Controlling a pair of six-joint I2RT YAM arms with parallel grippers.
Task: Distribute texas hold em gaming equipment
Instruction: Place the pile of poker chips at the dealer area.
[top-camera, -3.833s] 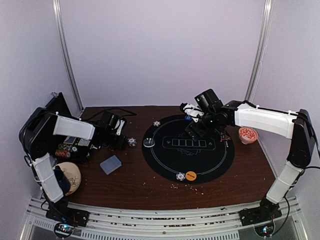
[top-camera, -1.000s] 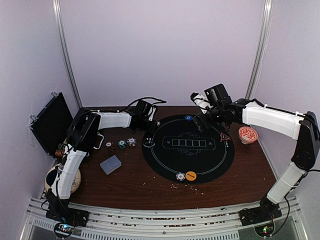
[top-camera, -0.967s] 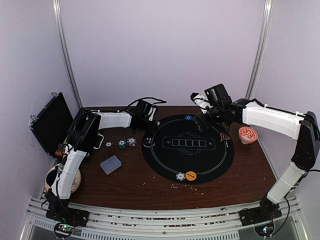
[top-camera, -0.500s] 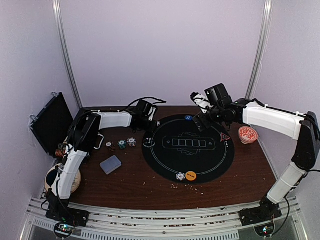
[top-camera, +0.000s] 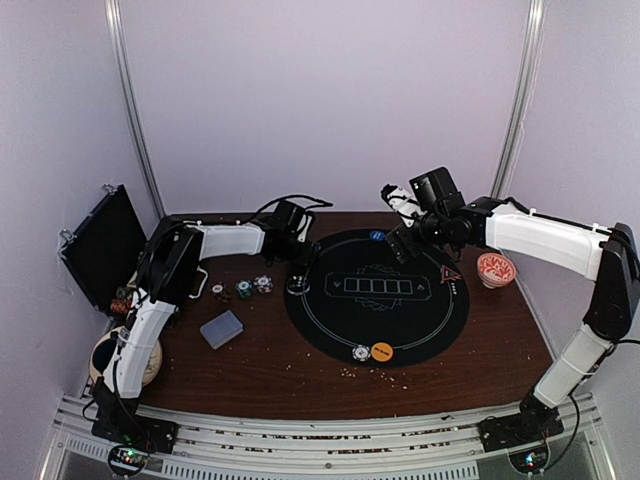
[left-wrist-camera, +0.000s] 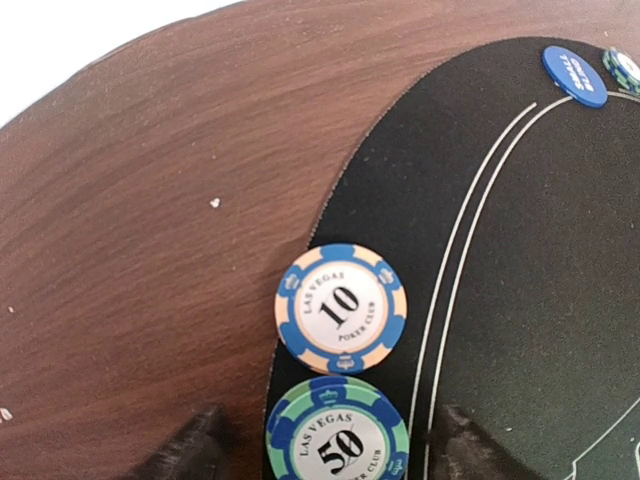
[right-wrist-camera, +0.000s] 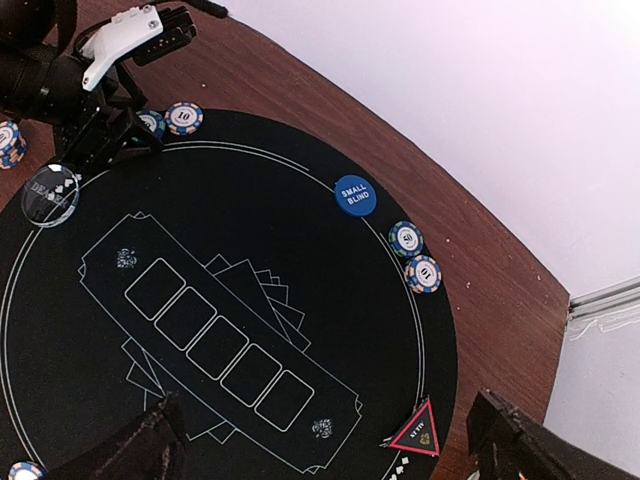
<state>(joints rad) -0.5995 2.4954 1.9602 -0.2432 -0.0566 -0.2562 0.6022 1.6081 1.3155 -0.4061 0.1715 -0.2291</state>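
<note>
Left wrist view puts the worry plainly: the teal "50" chip (left-wrist-camera: 337, 437) lies flat between the tips of the left pincer (left-wrist-camera: 330, 452). That pincer stands wide open with nothing in it, one fingertip over bare wood and the other over the black mat (left-wrist-camera: 520, 300). The chip sits at the mat's far-left rim. Just beyond it, touching or all but touching, lies the blue-and-cream "10" chip (left-wrist-camera: 341, 308), which overhangs the mat edge onto the bench (left-wrist-camera: 150, 200). I judge that closing or moving sideways here could go wrong in two ways. A thin, flat chip gives the fingers little to bite on, so they may ride over it or flick it off the rim. A shove on the "50" would also pass straight to the "10" and push it off the mat. A low descent might also catch the mat edge and ruck it. The right pincer (right-wrist-camera: 330, 440) hovers over the mat's far-right part, likewise wide open and empty, well apart from these two chips. Below it the blue disc (right-wrist-camera: 355, 194) and a pair of chips (right-wrist-camera: 405, 239) lie on the far rim, with the red triangle marker (right-wrist-camera: 413, 432) toward the right.
</note>
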